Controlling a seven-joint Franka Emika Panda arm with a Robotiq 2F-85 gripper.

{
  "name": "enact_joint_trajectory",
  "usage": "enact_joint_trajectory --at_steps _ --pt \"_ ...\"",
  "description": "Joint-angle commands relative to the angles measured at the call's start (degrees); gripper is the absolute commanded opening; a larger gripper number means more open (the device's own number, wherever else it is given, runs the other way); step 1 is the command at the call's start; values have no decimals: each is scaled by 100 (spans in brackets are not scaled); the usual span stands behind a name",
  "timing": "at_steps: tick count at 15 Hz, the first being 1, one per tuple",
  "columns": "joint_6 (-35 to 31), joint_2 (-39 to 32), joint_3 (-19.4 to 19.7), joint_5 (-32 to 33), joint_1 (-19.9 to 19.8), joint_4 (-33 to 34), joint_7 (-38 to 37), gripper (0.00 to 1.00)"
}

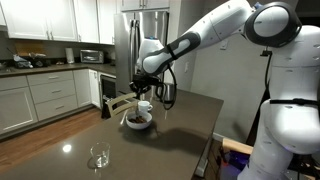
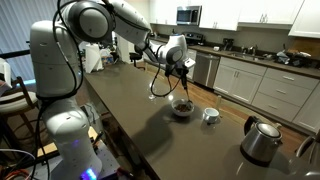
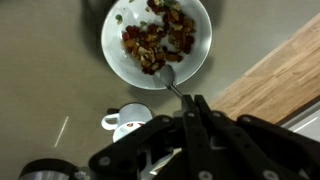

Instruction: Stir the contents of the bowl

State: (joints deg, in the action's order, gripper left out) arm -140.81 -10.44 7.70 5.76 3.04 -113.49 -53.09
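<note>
Exterior views show white cabinets (image 2: 255,85) behind a long dark worktop (image 2: 120,100). A robot arm (image 1: 200,40) reaches over it, its claw (image 3: 193,112) pointing down and clenched on the handle of a spoon (image 3: 172,82). In the wrist view the white bowl (image 3: 117,55) lies straight ahead of the claw, toward the top of the picture. The spoon's long axis runs from the claw into the bowl. A small cup (image 3: 128,122) stands just beside the bowl. Reddish-brown contents (image 3: 155,40) fill the bowl, and the spoon's tip sits at their near edge.

No readable text, labels or numbers.
A dark mark shows on the small white cup (image 3: 128,121) in the wrist view, too blurred to make out.
</note>
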Motion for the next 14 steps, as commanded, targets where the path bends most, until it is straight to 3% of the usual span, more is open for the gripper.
enact_joint_trajectory --at_steps 1,14 --pt "-41 97 4 80 -87 -141 -260 4" --pt "89 359 -7 300 -49 -798 -380 4"
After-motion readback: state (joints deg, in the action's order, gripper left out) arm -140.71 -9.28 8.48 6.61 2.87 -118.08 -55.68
